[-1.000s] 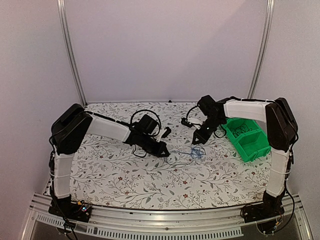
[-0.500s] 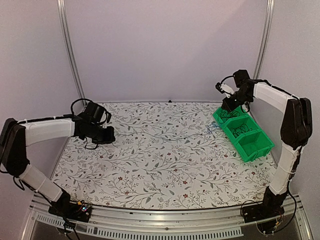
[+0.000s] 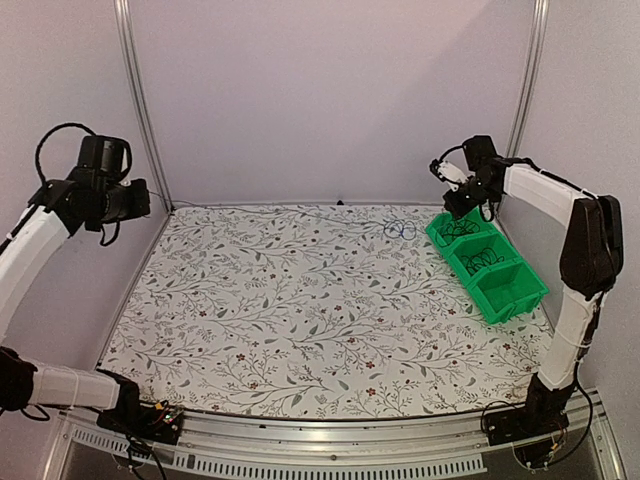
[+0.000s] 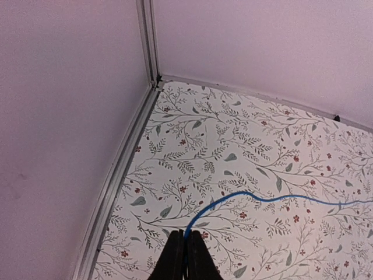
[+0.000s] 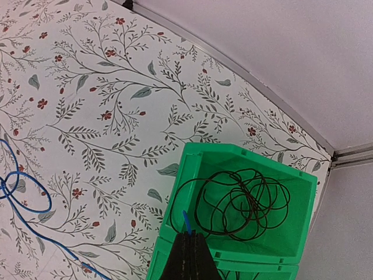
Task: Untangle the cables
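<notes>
The left gripper [image 3: 140, 199] has swung from the middle of the table [image 3: 300, 330] up to its far-left corner; the right gripper [image 3: 452, 207] has gone above the green bin [image 3: 505, 292]; the blue cable [image 3: 400, 229], bunched centrally before, now trails along the far edge

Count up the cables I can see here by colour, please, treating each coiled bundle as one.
Blue cable: 1, stretched across the table
Black cable coils: 2, each in its own compartment of the green bin
Total: 3
</notes>
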`<state>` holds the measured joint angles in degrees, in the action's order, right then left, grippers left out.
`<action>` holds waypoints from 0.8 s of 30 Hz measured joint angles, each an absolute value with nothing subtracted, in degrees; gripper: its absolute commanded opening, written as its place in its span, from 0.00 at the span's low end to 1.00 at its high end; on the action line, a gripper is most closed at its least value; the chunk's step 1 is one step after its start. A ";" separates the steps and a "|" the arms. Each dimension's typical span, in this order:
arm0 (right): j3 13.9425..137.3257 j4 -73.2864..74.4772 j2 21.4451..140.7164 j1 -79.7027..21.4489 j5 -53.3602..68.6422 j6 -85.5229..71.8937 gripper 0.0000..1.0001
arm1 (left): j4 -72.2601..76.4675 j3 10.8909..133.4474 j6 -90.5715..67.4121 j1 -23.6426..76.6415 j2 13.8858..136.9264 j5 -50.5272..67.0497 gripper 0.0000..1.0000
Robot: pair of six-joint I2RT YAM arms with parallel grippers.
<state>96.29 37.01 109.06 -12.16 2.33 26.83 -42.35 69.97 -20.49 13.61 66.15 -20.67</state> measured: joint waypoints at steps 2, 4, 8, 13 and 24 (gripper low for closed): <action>95.81 35.57 109.14 -12.16 0.43 27.27 0.00 | -44.86 75.11 -18.63 12.19 65.08 -23.49 0.00; 95.50 34.37 109.93 -12.16 -1.91 27.88 0.00 | -47.27 81.47 -16.53 11.44 64.01 -26.55 0.00; 95.53 32.62 113.80 -12.16 -6.61 28.60 0.00 | -50.50 91.50 -12.93 11.11 62.37 -32.71 0.00; 95.59 32.47 118.54 -12.14 -9.91 29.17 0.00 | -52.03 95.53 -10.07 11.68 60.07 -40.12 0.00; 99.57 36.25 114.76 -12.16 2.79 27.62 0.00 | -48.51 83.66 -11.53 11.84 61.80 -21.91 0.00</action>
